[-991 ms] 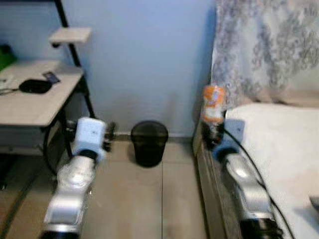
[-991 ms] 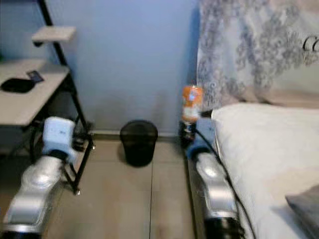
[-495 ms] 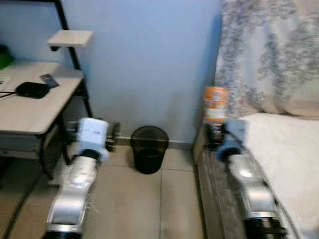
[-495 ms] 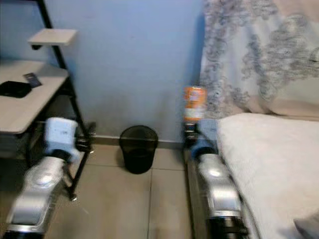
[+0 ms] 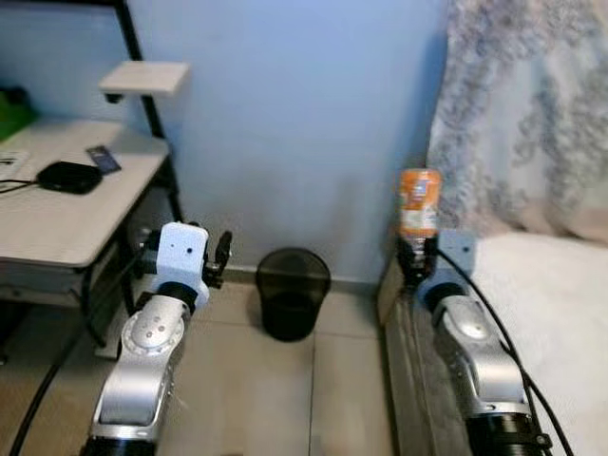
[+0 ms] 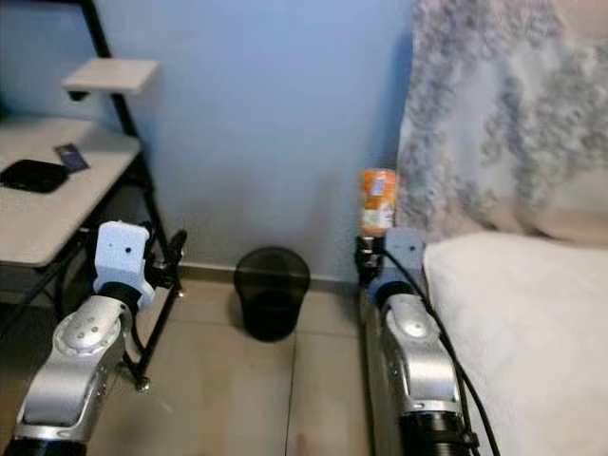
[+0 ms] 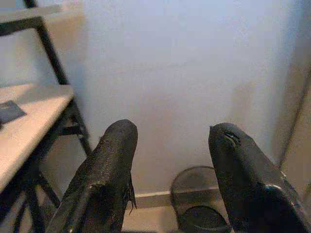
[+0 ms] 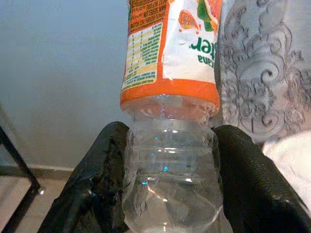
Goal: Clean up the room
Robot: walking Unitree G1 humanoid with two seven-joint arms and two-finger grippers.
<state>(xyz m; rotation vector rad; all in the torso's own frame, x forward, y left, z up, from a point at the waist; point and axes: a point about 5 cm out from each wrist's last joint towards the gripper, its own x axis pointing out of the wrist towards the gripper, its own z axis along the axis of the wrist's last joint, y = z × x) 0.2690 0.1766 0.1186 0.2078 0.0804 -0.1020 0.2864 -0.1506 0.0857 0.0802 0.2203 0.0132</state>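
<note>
— Why hold the bottle (image 5: 417,211) upright?
— My right fingers (image 8: 248,179) clamp its clear base, probably for the bin (image 5: 293,293) ahead on the floor. Left fingers (image 7: 114,170) spread, empty.

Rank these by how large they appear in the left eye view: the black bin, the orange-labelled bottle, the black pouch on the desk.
1. Black bin, clearly the largest.
2. Orange-labelled bottle, gripped by the right gripper.
3. Black pouch on the desk; close to the bottle in apparent size, so this order is uncertain.
</note>
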